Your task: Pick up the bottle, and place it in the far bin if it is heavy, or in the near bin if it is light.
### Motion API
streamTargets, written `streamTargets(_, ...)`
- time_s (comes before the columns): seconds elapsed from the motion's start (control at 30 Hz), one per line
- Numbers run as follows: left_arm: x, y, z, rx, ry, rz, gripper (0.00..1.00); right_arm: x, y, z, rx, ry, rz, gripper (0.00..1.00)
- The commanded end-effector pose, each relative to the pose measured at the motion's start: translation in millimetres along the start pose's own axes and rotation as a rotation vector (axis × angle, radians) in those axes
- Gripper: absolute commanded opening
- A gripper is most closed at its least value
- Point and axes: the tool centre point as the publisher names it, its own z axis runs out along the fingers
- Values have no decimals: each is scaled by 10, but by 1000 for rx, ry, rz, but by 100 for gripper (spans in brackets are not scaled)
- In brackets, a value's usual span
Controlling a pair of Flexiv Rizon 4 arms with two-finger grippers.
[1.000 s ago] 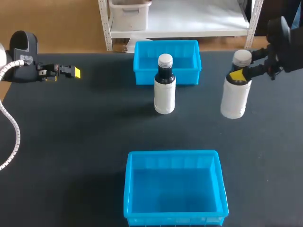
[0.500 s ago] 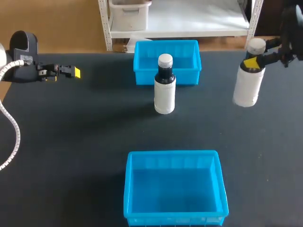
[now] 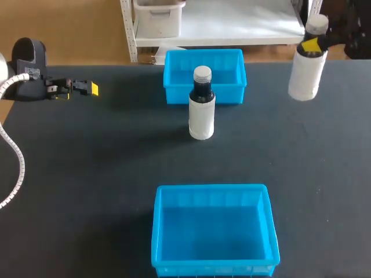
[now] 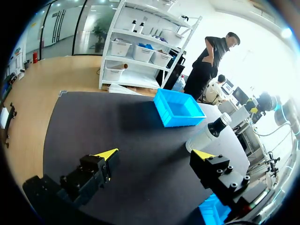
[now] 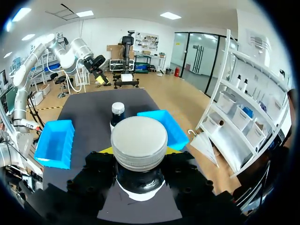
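Dark table [image 3: 104,174] carries two blue bins and a standing bottle. Nearest the robot sits the near bin [image 3: 214,229], well short of both grippers and between them across the table. Farther out, the second bottle [image 3: 202,110] stands upright just in front of the far bin [image 3: 204,75]. In the left wrist view both lie ahead of the left gripper [image 4: 156,154], the second bottle out past one finger and the far bin beyond it. That gripper hovers over the table's left side with its jaws spread wide and nothing between them. At the far right, the right gripper [image 3: 313,44] has its jaws closed on the neck of the bottle [image 3: 305,72], a yellow tip on each side just under the cap. The bottle hangs upright below the jaws, lifted off the table, level with the far bin and well to its right. In the right wrist view the second bottle and both bins lie out beyond the cap.
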Motion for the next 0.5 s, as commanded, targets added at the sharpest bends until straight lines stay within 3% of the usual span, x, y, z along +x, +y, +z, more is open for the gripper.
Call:
streamTargets(0.03,0,0,0,0,0,0,100,-195,-260,105,-50,-6,-18,0)
streamTargets(0.5,0,0,0,0,0,0,100,-743,-584,536,-120,-32,-96,0)
